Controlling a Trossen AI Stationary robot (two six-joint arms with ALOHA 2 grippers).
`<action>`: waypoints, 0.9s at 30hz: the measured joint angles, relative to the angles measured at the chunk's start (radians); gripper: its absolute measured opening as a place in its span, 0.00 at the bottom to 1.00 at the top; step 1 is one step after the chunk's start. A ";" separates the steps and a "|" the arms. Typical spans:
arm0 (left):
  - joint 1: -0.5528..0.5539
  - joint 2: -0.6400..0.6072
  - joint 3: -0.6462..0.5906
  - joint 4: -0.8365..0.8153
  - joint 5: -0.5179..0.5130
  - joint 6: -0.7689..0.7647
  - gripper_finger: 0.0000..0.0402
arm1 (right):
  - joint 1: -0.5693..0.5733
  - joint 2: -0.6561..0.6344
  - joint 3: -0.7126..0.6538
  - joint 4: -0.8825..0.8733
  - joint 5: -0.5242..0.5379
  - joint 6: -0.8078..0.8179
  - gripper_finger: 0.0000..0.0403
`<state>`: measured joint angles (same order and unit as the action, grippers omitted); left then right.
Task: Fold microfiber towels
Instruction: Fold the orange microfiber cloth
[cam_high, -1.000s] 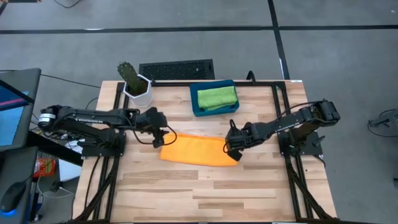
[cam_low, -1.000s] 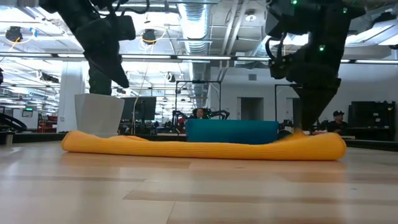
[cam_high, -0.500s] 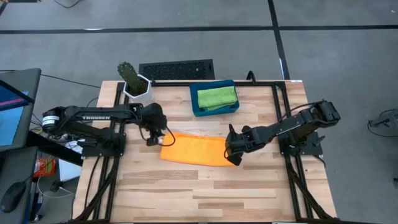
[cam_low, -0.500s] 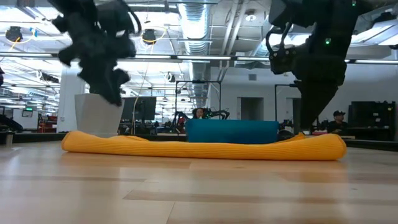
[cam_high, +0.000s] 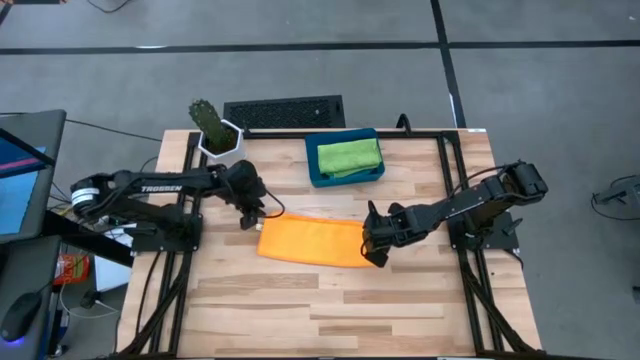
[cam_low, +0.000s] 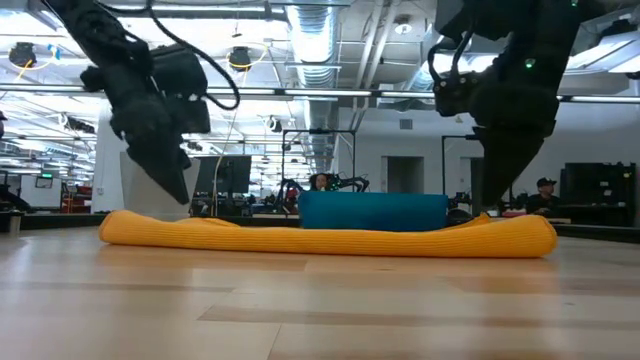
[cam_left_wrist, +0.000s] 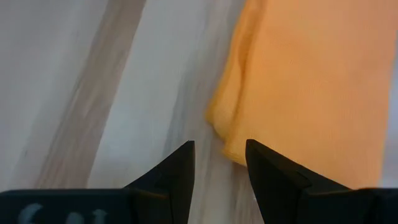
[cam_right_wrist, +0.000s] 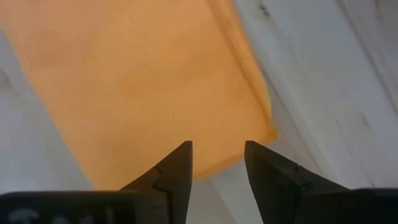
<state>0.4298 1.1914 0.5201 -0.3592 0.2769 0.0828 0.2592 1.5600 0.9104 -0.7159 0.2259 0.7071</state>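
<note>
Left gripper (cam_high: 262, 213) had its jaws parted and empty, hovering just off the left short end of the folded orange microfiber towel (cam_high: 311, 241); right gripper (cam_high: 374, 247) likewise stood parted and empty, just above the towel's right end. The towel lay mid-table on the light wooden slat tabletop (cam_high: 330, 310), long axis left-right between the arms, each end near its own arm, so probably a two-arm end-to-end fold.
</note>
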 joint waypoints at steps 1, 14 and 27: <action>0.002 0.017 0.000 0.010 0.005 -0.011 0.34 | 0.000 0.000 0.000 -0.001 0.009 0.000 0.42; 0.002 0.199 0.000 0.063 0.094 -0.048 0.34 | 0.001 0.000 0.000 -0.001 0.013 0.000 0.41; 0.001 0.197 0.002 0.035 0.075 -0.092 0.18 | 0.000 0.000 0.000 -0.005 0.023 -0.008 0.37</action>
<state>0.4313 1.3884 0.5224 -0.3239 0.3520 -0.0090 0.2596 1.5600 0.9108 -0.7212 0.2492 0.6994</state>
